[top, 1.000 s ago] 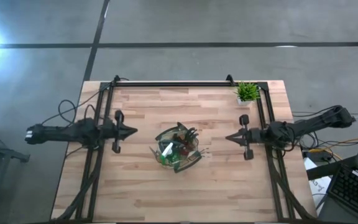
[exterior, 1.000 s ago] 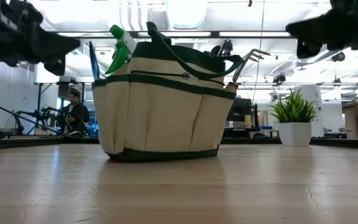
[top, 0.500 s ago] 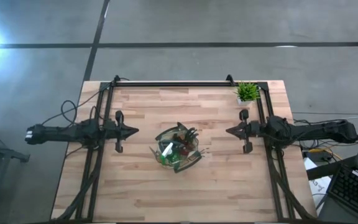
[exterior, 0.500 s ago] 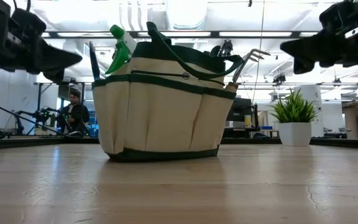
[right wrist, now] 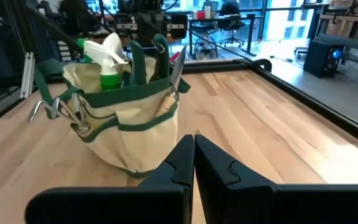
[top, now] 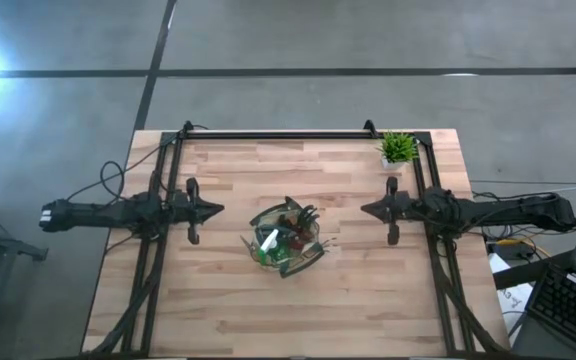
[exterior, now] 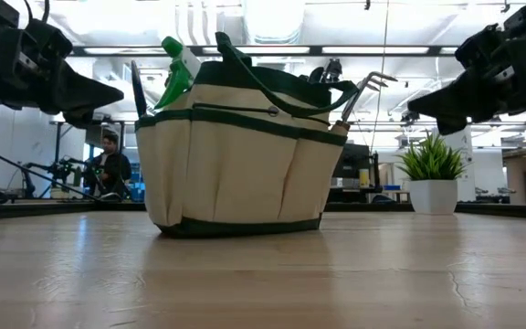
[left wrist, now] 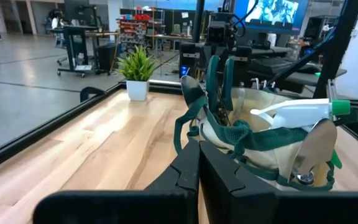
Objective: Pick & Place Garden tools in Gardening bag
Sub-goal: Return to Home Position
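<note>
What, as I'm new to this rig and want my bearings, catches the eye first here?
The cream gardening bag with green trim stands mid-table, stuffed with tools: a green spray bottle and a rake poke out on top. The left arm and right arm hover on either side, jaws shut and pointing at it. A small potted plant sits at a table corner near the right arm.

No readable text anywhere; far screen (left wrist: 272,11) perhaps lettered, too distant.

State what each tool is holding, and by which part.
Nothing. The left tool and right tool are both shut and empty, apart from the gardening bag.
</note>
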Tool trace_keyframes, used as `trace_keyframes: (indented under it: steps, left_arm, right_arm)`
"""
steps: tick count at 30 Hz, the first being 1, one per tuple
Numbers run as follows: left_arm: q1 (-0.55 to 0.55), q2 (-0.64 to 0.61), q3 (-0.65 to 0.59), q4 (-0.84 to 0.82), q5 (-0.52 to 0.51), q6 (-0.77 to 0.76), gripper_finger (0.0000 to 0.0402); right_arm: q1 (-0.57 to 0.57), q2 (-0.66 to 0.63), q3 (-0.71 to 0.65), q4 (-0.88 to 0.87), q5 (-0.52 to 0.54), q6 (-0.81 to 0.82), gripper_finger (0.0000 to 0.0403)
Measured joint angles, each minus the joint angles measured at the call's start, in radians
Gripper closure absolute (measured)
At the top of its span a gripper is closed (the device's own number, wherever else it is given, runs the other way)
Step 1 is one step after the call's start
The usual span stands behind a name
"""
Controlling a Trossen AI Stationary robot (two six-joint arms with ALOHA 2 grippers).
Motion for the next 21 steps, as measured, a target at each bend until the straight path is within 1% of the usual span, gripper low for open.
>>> trace_keyframes:
  steps: [5,7,9,13,17,21]
  left_arm:
    - [0.000,0.000,-0.001,0.002,0.000,0.000,0.0391]
    - [0.000,0.000,-0.001,0.002,0.000,0.000,0.0392]
    - [0.000,0.000,-0.002,0.002,0.000,0.000,0.0392]
    - [0.000,-0.002,-0.002,-0.003,0.000,0.000,0.0390]
    - [0.000,-0.012,-0.002,-0.010,0.002,-0.001,0.0391]
    - [-0.001,-0.061,-0.003,-0.012,0.002,-0.001,0.0392]
  right_arm:
    - [0.000,0.000,0.000,-0.009,0.000,-0.001,0.0394]
    - [0.000,-0.016,0.000,-0.040,0.001,-0.003,0.0394]
    - [0.000,-0.064,0.000,-0.092,0.001,-0.001,0.0394]
    - [0.000,-0.208,0.000,-0.306,0.003,0.000,0.0394]
    - [0.000,-0.321,0.004,-0.310,-0.008,0.000,0.0394]
    - [0.000,-0.426,0.000,-0.321,-0.004,-0.002,0.0394]
